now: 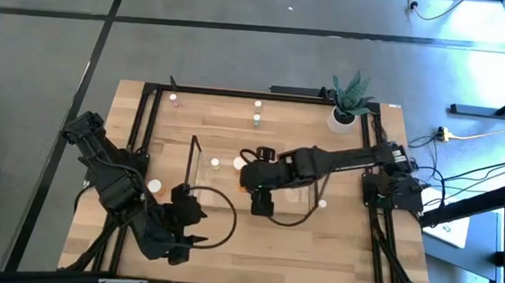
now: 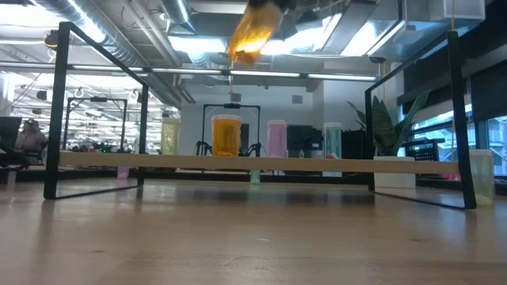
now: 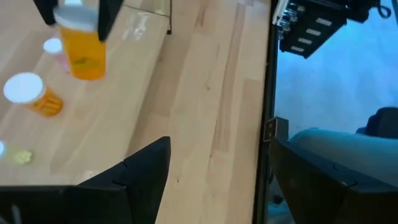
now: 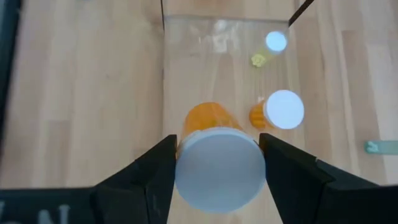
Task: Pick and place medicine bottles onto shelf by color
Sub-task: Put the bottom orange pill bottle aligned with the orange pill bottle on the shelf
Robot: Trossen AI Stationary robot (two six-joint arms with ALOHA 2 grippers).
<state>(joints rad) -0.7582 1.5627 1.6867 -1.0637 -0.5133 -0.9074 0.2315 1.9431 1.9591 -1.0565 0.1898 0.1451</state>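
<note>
Right gripper [image 4: 217, 163] closed on orange bottle [image 4: 214, 149] by its cap, held above shelf [image 1: 199, 160], likely for lowering beside a standing orange bottle [image 4: 277, 113] | left gripper [image 3: 217, 171] open, empty, parked near table's front-left.

Large orange bottle [image 4: 214, 155] with white cap, clamped in right end effector [image 4: 217, 165] above clear shelf [image 4: 186, 37]. Smaller orange bottle [image 4: 277, 112] upright on shelf; pink and green ones [image 2: 276, 138] behind.
</note>
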